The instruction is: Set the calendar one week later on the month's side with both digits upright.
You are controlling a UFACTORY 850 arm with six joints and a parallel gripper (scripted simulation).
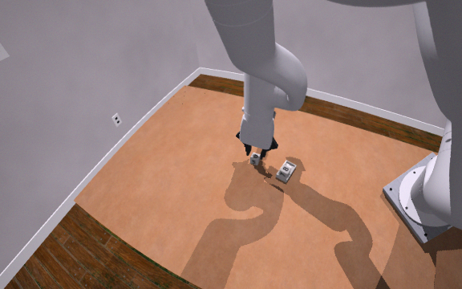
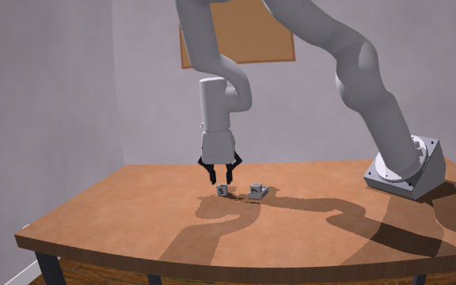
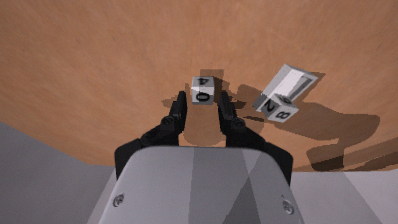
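Hovering above the loose cube, the gripper is standing partly open, its slim black fingers parted and gripping nothing. That cube is resting on the tabletop, apart from the tray, its pale, sharp-edged faces carrying bold black digits: a 5 is facing the exterior view, while a 4 and a 0 are showing in the wrist view. The shallow tray, pale, oblong and low-rimmed, is lying on the table and holding the second cube toward one end, with an 8 among its black markings. Smooth, matte light-grey casing is covering the arm, and the orange-brown tabletop is showing faint mottling beneath dark shadows.
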